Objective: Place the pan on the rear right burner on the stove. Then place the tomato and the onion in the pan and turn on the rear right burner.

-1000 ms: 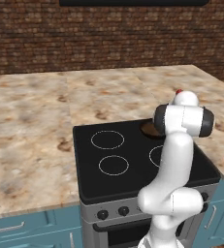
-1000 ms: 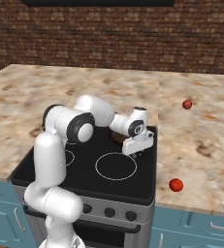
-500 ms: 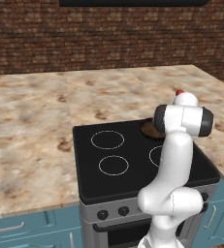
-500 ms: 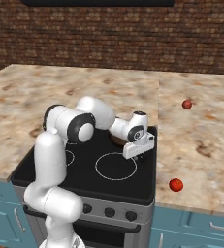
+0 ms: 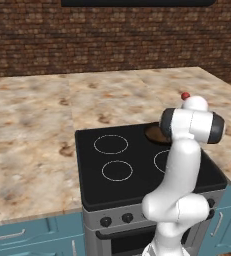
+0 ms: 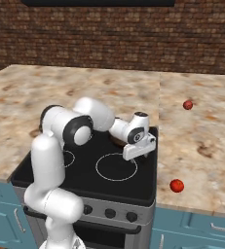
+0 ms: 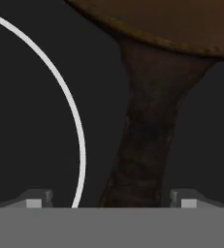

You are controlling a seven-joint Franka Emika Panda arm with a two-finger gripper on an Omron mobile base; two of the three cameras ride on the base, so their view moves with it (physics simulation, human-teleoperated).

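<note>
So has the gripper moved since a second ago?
Yes. The gripper has moved slightly down and toward the robot's base, jaws now open beside the pan handle.

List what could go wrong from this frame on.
The open gripper straddles the pan handle; lifting off at an angle could nudge the pan on the stove. The tomato and onion are small, round and loose on the counter, so either may roll away when grasped.

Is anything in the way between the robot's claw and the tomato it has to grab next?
Nothing visible blocks it. The gripper hangs open over the pan handle at the stove's right side. The tomato lies on bare counter just right of the stove.
</note>
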